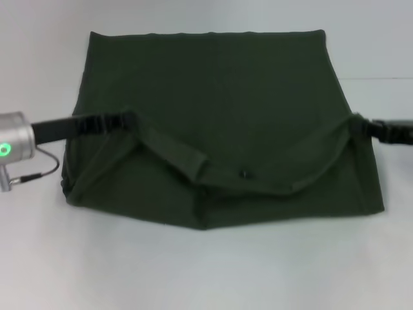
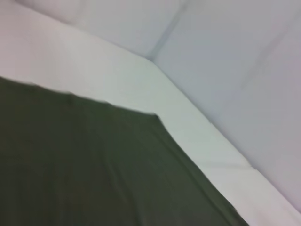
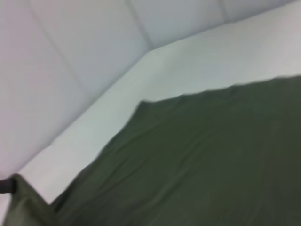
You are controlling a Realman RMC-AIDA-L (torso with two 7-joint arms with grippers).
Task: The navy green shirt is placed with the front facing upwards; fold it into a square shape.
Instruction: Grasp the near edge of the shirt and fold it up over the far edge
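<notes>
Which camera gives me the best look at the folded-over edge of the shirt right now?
The head view: it shows the whole navy green shirt with the edge draped between the left gripper and the right gripper. Both wrist views show mostly flat green cloth and a far corner.

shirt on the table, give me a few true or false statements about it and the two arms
1. The shirt is partly folded, with a sagging edge of cloth strung across it. True.
2. The left gripper is at the shirt's left side. True.
3. The right gripper is parked off the table, far from the cloth. False: it is at the shirt's right side, at the end of the sagging edge.
4. Cream lettering shows on the cloth facing up. False: only plain green shows.
5. The shirt lies on a white table. True.
</notes>
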